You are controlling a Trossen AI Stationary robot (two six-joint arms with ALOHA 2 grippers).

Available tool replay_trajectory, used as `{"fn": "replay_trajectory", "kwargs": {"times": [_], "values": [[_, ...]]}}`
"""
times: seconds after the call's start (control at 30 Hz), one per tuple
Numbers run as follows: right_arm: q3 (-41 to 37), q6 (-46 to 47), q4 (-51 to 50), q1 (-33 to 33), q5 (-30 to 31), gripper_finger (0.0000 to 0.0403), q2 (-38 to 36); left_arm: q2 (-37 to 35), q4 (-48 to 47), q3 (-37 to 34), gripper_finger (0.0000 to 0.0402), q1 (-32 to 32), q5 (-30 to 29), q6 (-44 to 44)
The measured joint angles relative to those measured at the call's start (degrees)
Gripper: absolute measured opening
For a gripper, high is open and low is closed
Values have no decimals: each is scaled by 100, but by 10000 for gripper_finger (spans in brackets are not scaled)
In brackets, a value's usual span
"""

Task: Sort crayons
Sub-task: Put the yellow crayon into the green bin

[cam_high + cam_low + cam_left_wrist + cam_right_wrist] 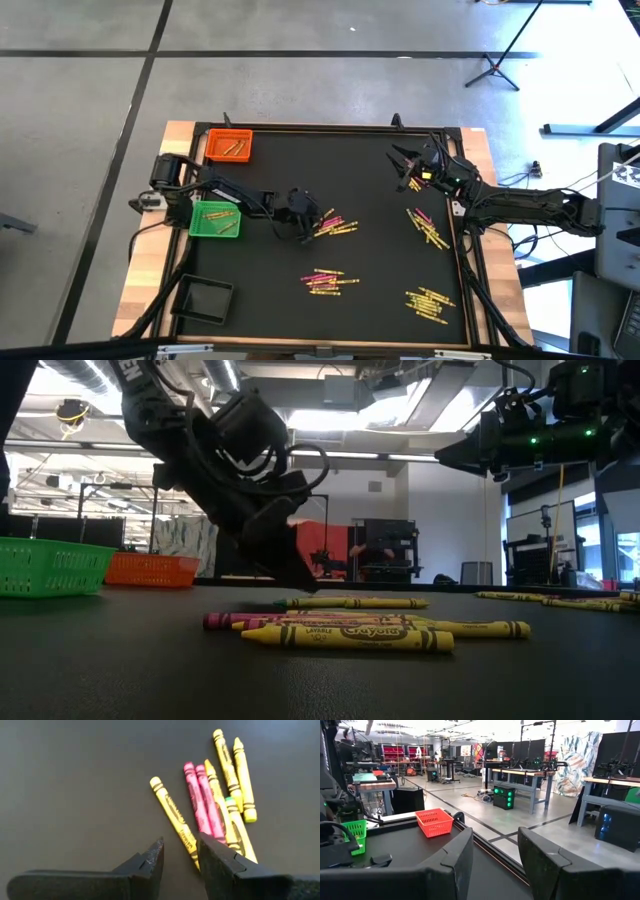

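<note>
Left end effector (180, 852) low over table (300, 170), fingers parted and empty, beside yellow and pink crayons (212, 805), right end effector (495, 855) raised, open, empty

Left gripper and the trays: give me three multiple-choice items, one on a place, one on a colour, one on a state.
1. Where is the left gripper?
A. over the small orange tray
B. low beside a cluster of yellow and pink crayons at mid-table
C. off the table

2. Which colour is the square tray nearest the left arm's base?
A. green
B. blue
C. white

3. How do the left gripper's fingers stand?
A. clamped on a crayon
B. fully shut
C. apart, nothing between them

Key: 1 B, the high view shows it next to that cluster; 2 A, green mesh tray; 3 C, the left wrist view shows the fingers open and empty.
</note>
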Motion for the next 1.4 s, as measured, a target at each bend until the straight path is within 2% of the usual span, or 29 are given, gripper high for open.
{"fn": "replay_trajectory", "kwargs": {"times": [0.2, 1.0, 1.1, 1.4], "values": [[0, 0, -1, 0, 0, 154, 0, 0, 118, 0, 100, -2, 198, 7], [0, 0, -5, 0, 0, 154, 0, 302, 201, 8, 97, 13, 34, 153], [0, 0, -5, 0, 2, 154, 0, 302, 38, 20, 83, 15, 28, 163], [0, 0, -5, 0, 0, 154, 0, 289, -67, 20, 7, 24, 137, 307]]}}
